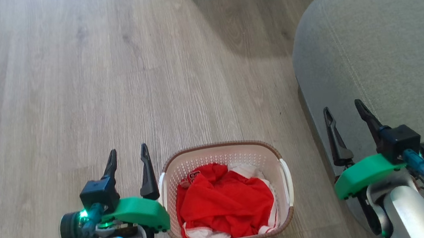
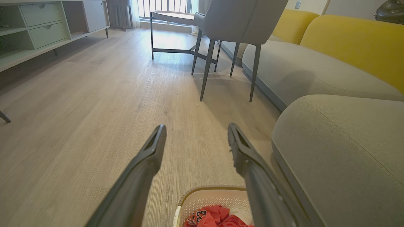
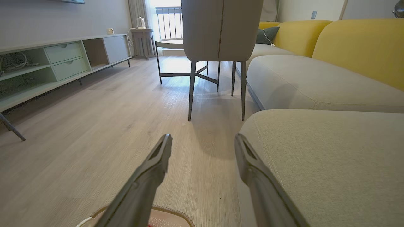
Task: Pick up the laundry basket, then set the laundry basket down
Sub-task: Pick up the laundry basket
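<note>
Head view puts the laundry basket (image 1: 240,156) at the bottom centre of the frame, standing on the wood floor (image 1: 73,91). A red garment (image 1: 221,201) and some white cloth (image 1: 249,168) are heaped inside it (brown rim and both white side handles in plain sight). My left gripper (image 1: 128,148) sits at the lower left, fingers spread apart with nothing between them. Its inner finger runs just beside the basket's left handle, though I cannot tell whether it touches. My right gripper (image 1: 342,105) is at the lower right, also spread and empty. It is apart from the basket's right handle and overlaps the grey sofa cushion (image 1: 380,56) on the right side of the frame.

In the left wrist view the two dark fingers rise from the bottom edge with bare floor between their tips. The basket's rim and a bit of red cloth show at the bottom centre, low between the fingers. A grey chair (image 2: 240,19) on thin dark legs stands at the top centre, and a pale green cabinet (image 2: 47,28) is at the upper left.

In the right wrist view the fingers are likewise parted. A sliver of the basket's rim shows at the bottom edge, left of centre, beneath the finger on the frame's left, and the sofa cushion takes the lower right.
</note>
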### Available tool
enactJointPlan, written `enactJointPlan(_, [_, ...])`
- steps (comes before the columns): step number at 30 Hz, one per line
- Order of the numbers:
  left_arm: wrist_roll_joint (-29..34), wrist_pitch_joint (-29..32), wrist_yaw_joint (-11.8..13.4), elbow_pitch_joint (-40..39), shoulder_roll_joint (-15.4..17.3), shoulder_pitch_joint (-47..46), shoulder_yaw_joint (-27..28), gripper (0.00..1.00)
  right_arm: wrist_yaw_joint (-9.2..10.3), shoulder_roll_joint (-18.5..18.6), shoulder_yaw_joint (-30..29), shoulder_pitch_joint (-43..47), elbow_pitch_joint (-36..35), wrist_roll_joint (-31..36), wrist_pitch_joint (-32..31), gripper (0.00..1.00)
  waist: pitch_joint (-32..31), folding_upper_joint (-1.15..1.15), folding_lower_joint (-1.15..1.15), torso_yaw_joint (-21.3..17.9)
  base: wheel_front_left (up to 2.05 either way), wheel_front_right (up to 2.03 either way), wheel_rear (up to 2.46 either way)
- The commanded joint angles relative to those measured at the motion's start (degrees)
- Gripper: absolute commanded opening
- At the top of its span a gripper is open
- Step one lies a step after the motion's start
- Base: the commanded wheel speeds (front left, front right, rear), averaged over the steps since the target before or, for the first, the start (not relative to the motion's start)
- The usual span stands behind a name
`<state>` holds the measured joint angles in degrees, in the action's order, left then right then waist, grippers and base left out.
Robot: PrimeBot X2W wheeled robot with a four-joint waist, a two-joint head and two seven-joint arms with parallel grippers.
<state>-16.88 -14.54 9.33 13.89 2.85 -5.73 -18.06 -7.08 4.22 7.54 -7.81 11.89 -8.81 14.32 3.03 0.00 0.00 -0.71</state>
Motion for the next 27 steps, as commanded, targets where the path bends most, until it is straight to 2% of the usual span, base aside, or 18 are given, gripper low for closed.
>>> enactJointPlan(1, [-0.75,-0.46,-0.13,-1.2,0.03,-2.82,1.59,1.0,-0.41,0.44,1.59,-2.29,-1.14,-0.47,0.68,1.0,1.06,0.0,0.0,-0.02,0.0,0.0,0.0])
enactJointPlan(8, [-1.43,-0.46,-0.19,2.51,0.03,-4.73,1.38,1.0,-0.41,1.18,3.15,-4.39,1.51,-1.59,0.68,1.0,5.02,0.0,0.0,-0.07,0.0,0.0,0.0])
enactJointPlan(17, [-2.9,-0.46,-0.71,14.25,0.03,-11.73,0.62,1.0,-0.41,1.77,6.67,-11.34,9.36,-6.17,0.68,1.0,15.01,0.0,0.0,-0.42,0.0,0.0,0.0])
enactJointPlan(27, [-3.56,-0.46,-3.55,28.79,0.03,-23.21,-0.51,1.0,-0.41,1.43,11.78,-22.28,21.37,-10.5,0.68,1.0,27.96,0.0,0.0,-1.4,0.0,0.0,0.0])
